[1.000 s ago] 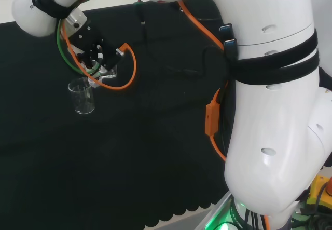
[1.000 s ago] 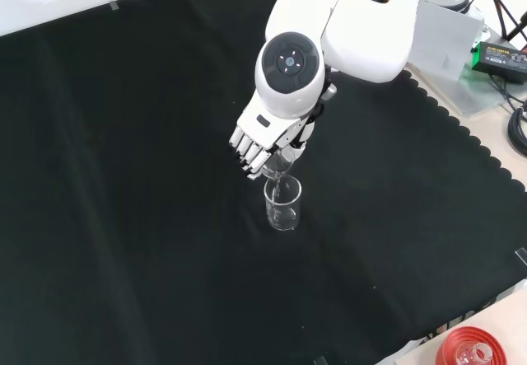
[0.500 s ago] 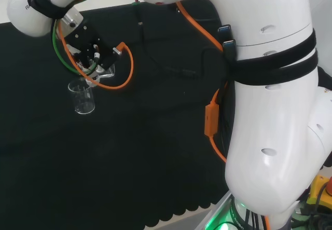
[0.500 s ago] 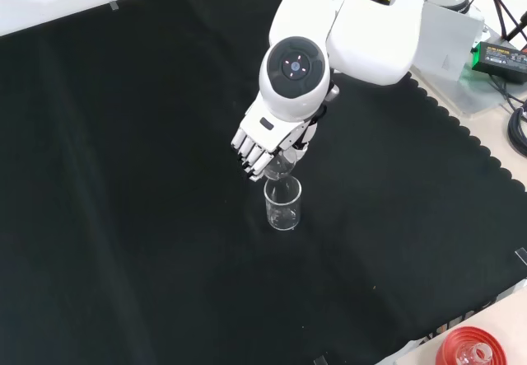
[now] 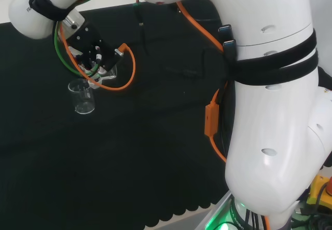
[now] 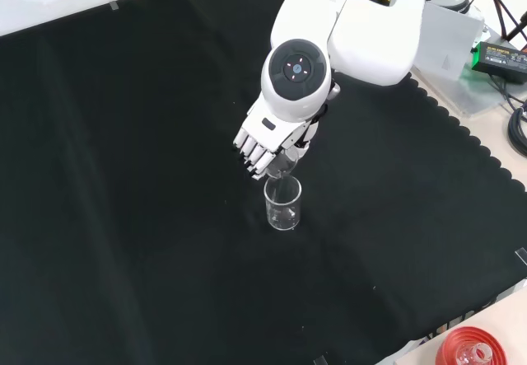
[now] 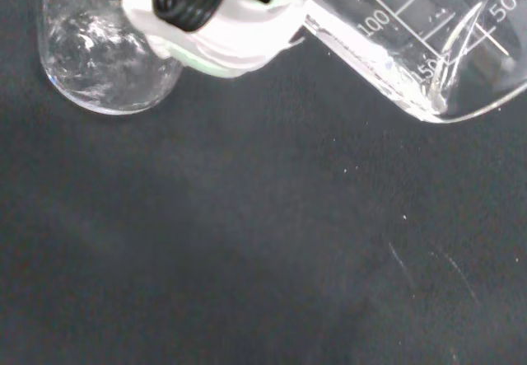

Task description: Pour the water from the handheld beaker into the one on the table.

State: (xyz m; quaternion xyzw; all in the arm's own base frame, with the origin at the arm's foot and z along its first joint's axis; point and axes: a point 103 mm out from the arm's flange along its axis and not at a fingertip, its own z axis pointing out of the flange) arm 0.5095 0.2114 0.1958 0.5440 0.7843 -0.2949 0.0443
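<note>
Mid-pour: beaker tipped over the one on the table

Seemingly the pour is under way rather than finished. In the head view, the robot hand (image 5: 93,58) hangs just above and beside the table beaker (image 5: 83,97), which stands upright on the black table (image 5: 155,157); the handheld beaker (image 5: 106,74) shows as a faint glint under the fingers. Compared with a second ago, the robot hand sits in practically the same place, and the standing beaker has not moved.

From the front view, the robot hand (image 6: 265,141) has its fingers curled round the handheld beaker (image 6: 282,165), which tilts down toward the rim of the table beaker (image 6: 282,203) right below it. Against the earlier front picture the wrist link has hardly moved, suggesting no more tilt.

At the wrist view, the handheld beaker (image 7: 428,44) lies steeply tipped, with some water pooled at its low edge, so emptying is left to do. The table beaker (image 7: 107,60) shows ripples inside, so I judge some water has landed.
</note>
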